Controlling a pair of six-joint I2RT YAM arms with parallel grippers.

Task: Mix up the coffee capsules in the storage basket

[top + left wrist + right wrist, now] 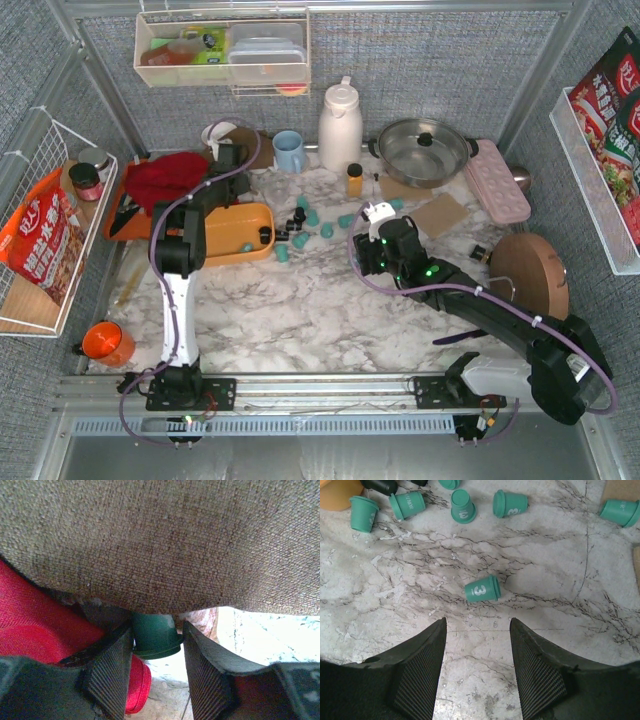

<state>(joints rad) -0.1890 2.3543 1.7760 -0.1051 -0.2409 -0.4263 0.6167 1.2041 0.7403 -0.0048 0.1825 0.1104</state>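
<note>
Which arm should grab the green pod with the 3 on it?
Right. The right gripper hangs open just short of the teal capsule marked 3. The left gripper has a dark green capsule between its fingers.

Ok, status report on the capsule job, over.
Left fingers either side of a green capsule, grip unclear. Right fingers open, capsule marked 3 ahead. Basket nearly empty, other capsules loose on the table. Red cloth crowds the left.
</note>
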